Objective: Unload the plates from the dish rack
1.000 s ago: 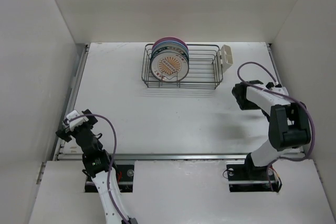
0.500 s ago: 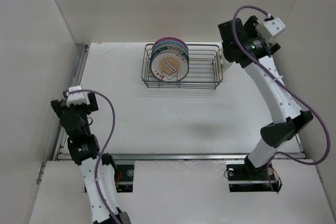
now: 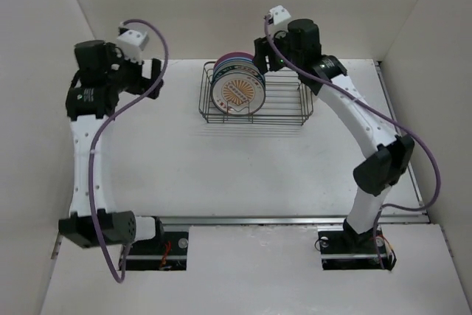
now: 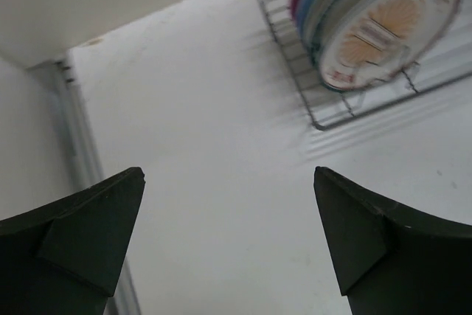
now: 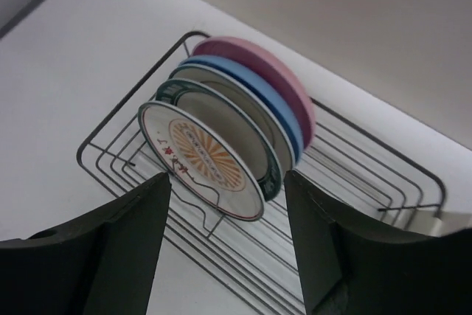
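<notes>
The black wire dish rack (image 3: 276,105) stands at the back of the table, with the plates (image 3: 237,88) upright in its left end. The right wrist view shows them front to back: the orange sunburst plate (image 5: 203,156), the teal-rimmed plate (image 5: 274,167), a cream-faced plate (image 5: 234,97), the blue plate (image 5: 259,99) and the pink plate (image 5: 274,71). My right gripper (image 3: 261,54) (image 5: 226,175) is open and empty, hovering above the plates. My left gripper (image 3: 151,71) (image 4: 228,171) is open and empty, raised left of the rack (image 4: 317,112), with the plates (image 4: 376,27) ahead of it.
White walls enclose the table on the left, back and right. A metal rail (image 3: 103,119) runs along the left edge. The cream cutlery cup (image 5: 448,223) sits on the rack's right end. The right arm's forearm (image 3: 354,119) spans the table's right side.
Both arms have risen from low near positions and swung to the back. The right gripper has moved left to above the plates. The left gripper has moved up beside the rack.
</notes>
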`<action>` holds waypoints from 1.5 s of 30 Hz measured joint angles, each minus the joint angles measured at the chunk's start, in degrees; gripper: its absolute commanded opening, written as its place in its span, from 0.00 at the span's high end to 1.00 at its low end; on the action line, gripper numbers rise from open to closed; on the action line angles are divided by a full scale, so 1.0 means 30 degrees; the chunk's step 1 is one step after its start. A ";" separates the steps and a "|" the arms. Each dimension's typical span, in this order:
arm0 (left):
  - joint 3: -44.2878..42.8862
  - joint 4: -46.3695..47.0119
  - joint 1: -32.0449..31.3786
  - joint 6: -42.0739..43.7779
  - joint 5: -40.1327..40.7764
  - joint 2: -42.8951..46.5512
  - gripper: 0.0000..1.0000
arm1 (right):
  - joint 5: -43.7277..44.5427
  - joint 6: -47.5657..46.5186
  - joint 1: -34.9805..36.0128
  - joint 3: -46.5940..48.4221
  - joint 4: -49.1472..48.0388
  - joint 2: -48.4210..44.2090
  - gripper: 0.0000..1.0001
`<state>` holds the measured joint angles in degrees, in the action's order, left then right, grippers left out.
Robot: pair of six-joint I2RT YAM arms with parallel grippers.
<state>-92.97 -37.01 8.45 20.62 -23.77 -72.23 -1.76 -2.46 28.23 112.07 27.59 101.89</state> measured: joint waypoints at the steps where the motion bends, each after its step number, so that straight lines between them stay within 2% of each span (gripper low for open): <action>1: -0.0663 -0.0787 -0.0809 0.0255 -0.0262 -0.0882 0.01 | -0.0648 -0.0364 0.0022 0.0255 -0.0058 0.0656 0.32; 5: -0.2237 -0.3512 -0.3002 0.1020 -0.0648 -0.4262 0.01 | -0.2135 -0.1341 0.0036 0.0350 -0.0051 0.2922 0.41; 10: -0.6062 -0.6025 -0.3322 0.1304 -0.0503 -0.9479 0.01 | -0.2849 -0.1982 0.0036 0.0350 0.0015 0.4750 0.42; 12: -0.7220 -0.6244 -0.3592 0.1056 -0.0568 -1.1125 0.01 | -0.2885 -0.2157 0.0036 0.0415 -0.0015 0.5187 0.45; 15: -0.7468 -0.6062 -0.4036 0.0102 -0.0933 -1.2495 0.01 | -0.2820 -0.2259 0.0036 0.0925 -0.0204 0.5974 0.54; 16: -0.7468 -0.5931 -0.4182 -0.0255 -0.1027 -1.2837 0.01 | -0.2725 -0.2266 0.0036 0.1027 -0.0415 0.6251 0.61; 19: -0.7475 -0.5115 -0.4437 -0.1333 -0.1173 -1.3755 0.01 | -0.2164 -0.2251 -0.0015 0.1239 -0.0721 0.6849 0.70; 20: -0.7475 -0.4852 -0.4539 -0.1617 -0.1100 -1.4047 0.01 | -0.1894 -0.2310 -0.0022 0.1246 -0.0852 0.6965 0.80; 23: -0.7482 -0.4218 -0.4794 -0.2229 -0.0590 -1.4914 0.03 | -0.1625 -0.3300 -0.0044 0.1239 -0.0867 0.7089 1.00; 25: -0.7563 -0.3861 -0.4991 -0.2688 -0.0080 -1.5577 0.08 | -0.1647 -0.3483 0.0044 0.1239 -0.0954 0.7140 1.00; 26: -0.7657 -0.3723 -0.5093 -0.2980 0.0153 -1.5956 0.16 | -0.1552 -0.3563 0.0160 0.1239 -0.0947 0.7140 1.00; 28: -0.7890 -0.3424 -0.5297 -0.3534 0.0503 -1.6677 0.22 | -0.1027 -0.3657 0.0495 0.1231 -0.0947 0.7133 1.00; 30: -0.8269 -0.3322 -0.5435 -0.3985 0.0678 -1.7325 0.22 | -0.0299 -0.3789 0.0765 0.1071 -0.1042 0.6958 1.00; 34: -0.8408 -0.3191 -0.5530 -0.4466 0.0911 -1.7653 0.14 | 0.1246 -0.4197 0.1093 0.0313 -0.1224 0.5821 1.00; 39: -0.8655 -0.3213 -0.5304 -0.4452 0.1027 -1.7318 0.11 | 0.3446 -0.4481 0.1370 -0.0532 -0.1712 0.3257 1.00; 45: -0.8655 -0.3483 -0.5034 -0.4087 0.1406 -1.6203 0.10 | 0.4692 -0.4532 0.1494 -0.1056 -0.3213 0.0750 1.00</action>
<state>-118.93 -47.46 -6.66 8.36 -19.55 -120.84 12.32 -16.05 32.71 108.90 17.96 104.14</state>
